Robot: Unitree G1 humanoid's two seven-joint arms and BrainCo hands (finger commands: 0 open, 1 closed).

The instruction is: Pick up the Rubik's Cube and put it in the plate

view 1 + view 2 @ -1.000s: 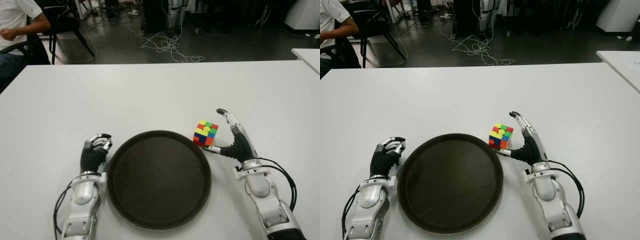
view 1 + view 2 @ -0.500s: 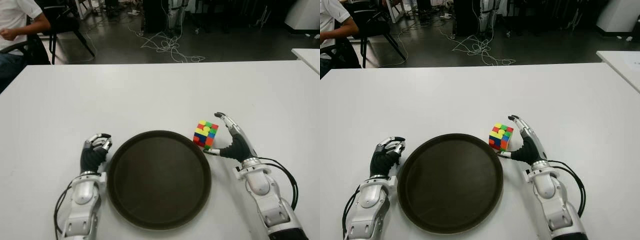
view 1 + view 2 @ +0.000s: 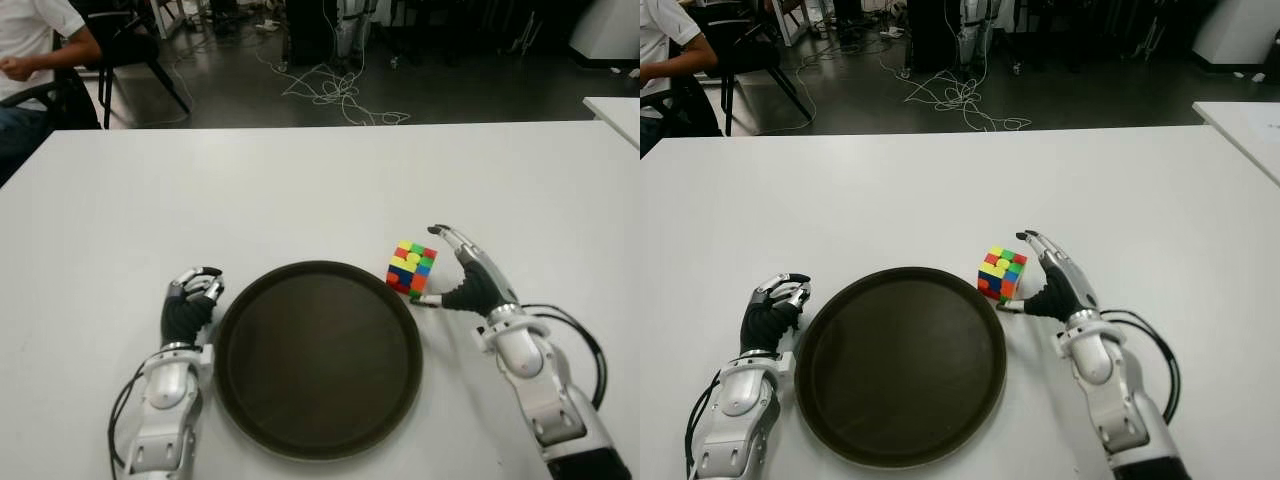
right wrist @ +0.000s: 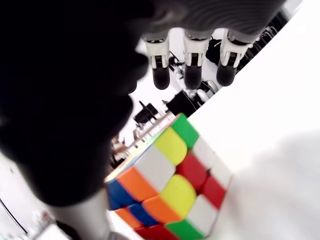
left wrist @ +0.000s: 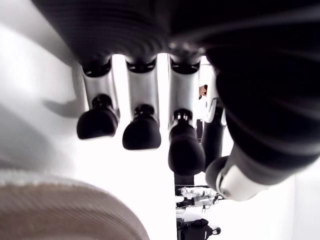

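Our right hand (image 3: 462,277) has crept closer, fingers spread around the Rubik's Cube (image 3: 411,267) but not yet clamped. The cube sits on the counter (image 3: 300,190) just beside the plate (image 3: 318,440); we judge closing comes next. Our left hand (image 3: 188,305), curled and empty, shows left of the plate.

Table (image 3: 300,190): smooth, matt white top.
Plate (image 3: 318,358): dark brown, smooth, dull sheen, likely plastic.
Rubik's Cube (image 3: 411,267): glossy plastic, bright coloured tiles.
Right hand (image 3: 470,285): silver-grey hard shells, black ribbed palm covering, matt black fingertips (image 4: 192,75).
Left hand (image 3: 188,308): same finish, rubbery-looking black pads.
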